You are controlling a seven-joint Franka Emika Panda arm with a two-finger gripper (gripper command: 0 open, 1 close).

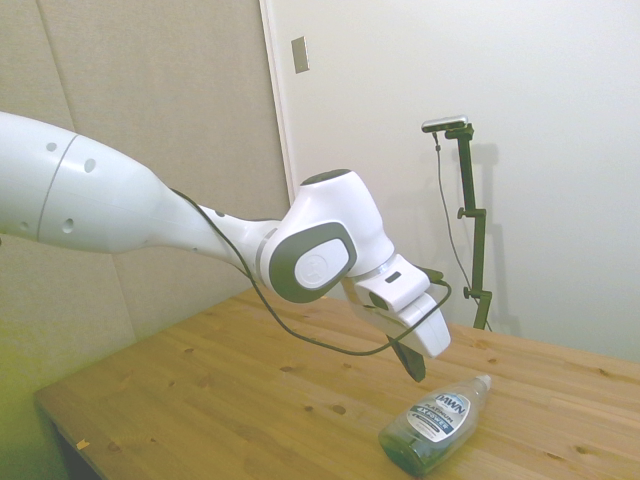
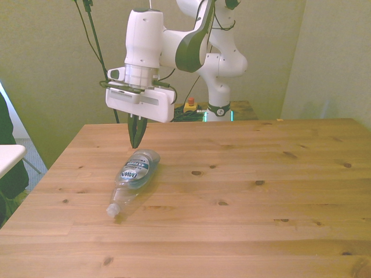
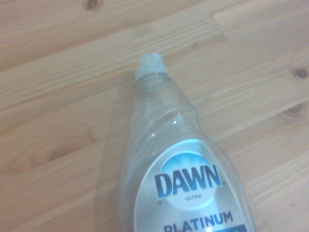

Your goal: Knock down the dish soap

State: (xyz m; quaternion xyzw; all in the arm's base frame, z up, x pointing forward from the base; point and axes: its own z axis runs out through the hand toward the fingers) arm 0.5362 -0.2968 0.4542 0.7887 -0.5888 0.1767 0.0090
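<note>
The dish soap (image 2: 133,176) lies flat on its side on the wooden table, its white cap pointing toward the near edge in the front view. It is a clear bottle with a blue "Dawn" label (image 3: 188,186), seen close up in the wrist view. In the side view the dish soap (image 1: 437,422) rests near the table's front right. My gripper (image 2: 136,139) hangs just above the bottle's base end, fingers together and pointing down, holding nothing. From the side, the gripper (image 1: 414,366) is a little above and behind the bottle.
The wooden table (image 2: 261,197) stretches wide toward the front view's right. A dark object and a white surface (image 2: 8,156) sit past the table's edge at the front view's left. A cable (image 1: 300,330) loops under my wrist.
</note>
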